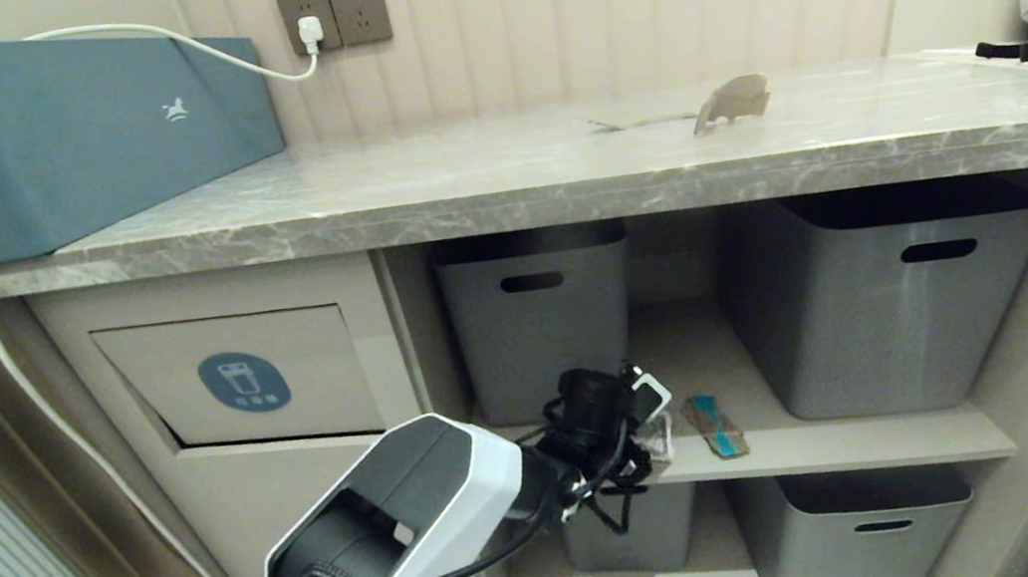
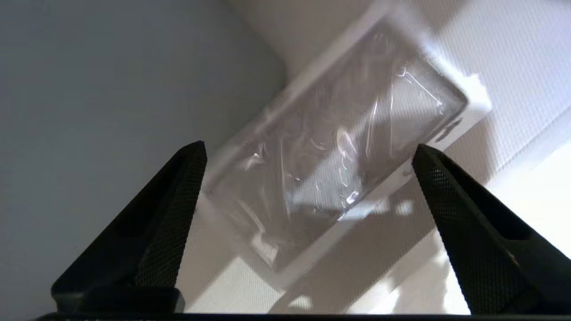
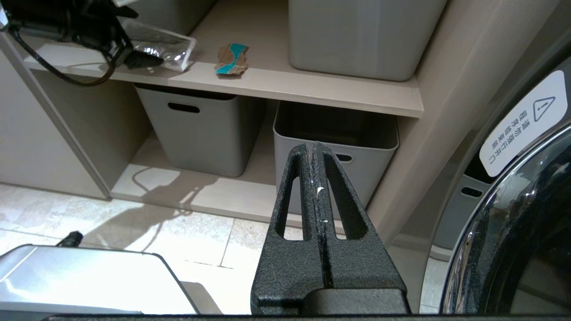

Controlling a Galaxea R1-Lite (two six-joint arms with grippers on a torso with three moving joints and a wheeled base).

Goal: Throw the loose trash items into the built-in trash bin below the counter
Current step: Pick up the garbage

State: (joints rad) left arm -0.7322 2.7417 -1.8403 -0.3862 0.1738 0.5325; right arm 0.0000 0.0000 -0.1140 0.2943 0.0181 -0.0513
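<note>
left gripper (image 2: 308, 156) reaching onto the middle shelf (image 1: 848, 443) under the counter (image 1: 499, 180), fingers (image 2: 178, 200) spread wide to either side of the flat silvery packet (image 2: 330, 147), not closed on it. packet lying tilted on the shelf surface, just beside the wall of a grey tub (image 1: 534, 326); clear contact between fingers and packet not visible. in the right wrist view, same packet (image 3: 165, 49) at the front edge of the shelf, directly next to the left gripper (image 3: 138, 58).

torn cardboard scrap with teal side (image 1: 716, 425) flat on the same shelf, a little to the right of the packet, between the two upper tubs. second brown scrap (image 1: 731, 101) on the counter top, toward the right, well apart from the shelf items.

built-in trash bin (image 1: 245, 379) at left under the counter, flap with round blue sticker, lower edge of flap slightly ajar. long blue-teal box (image 1: 50, 132) on the counter's left end, white cable (image 1: 241, 60) running to a wall socket (image 1: 310, 21).

right gripper (image 3: 319, 178) low at the right, away from the shelf, fingers pressed fully together, nothing between them, pointing toward a lower grey tub (image 3: 334, 138).
</note>
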